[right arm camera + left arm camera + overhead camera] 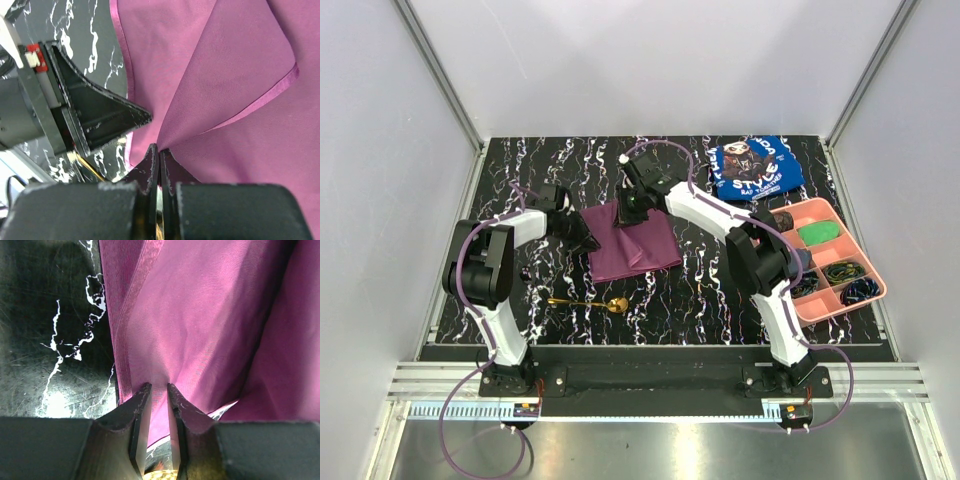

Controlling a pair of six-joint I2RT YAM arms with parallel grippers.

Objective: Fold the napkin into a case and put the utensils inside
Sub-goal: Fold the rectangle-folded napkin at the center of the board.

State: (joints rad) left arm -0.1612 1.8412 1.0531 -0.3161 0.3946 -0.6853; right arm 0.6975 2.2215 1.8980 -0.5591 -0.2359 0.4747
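Carrying the fold well, in my judgement, means moving both pinched points together at one height, so that the lifted layer lands square on the layer below instead of dragging the whole cloth across the table, and letting go only once the hemmed edges line up. The right gripper (159,149) has its jaws pressed together on a peak of the plum-purple napkin (645,255), and the cloth rises to that pinch in a taut ridge. The left gripper (159,389) has its jaws only narrowly apart, with the napkin's hemmed left edge gathered between them, so it reads as clamped on the cloth too. The napkin lies at the middle of the black marbled table (720,300), partly folded and not yet a narrow case, with the left arm at its left edge and the right arm at its far side. The small gold spoon (590,302) lies on the table nearer the arm bases, apart from the cloth. Off to the right are a blue printed cloth (755,167) and a pink compartment tray (825,208).
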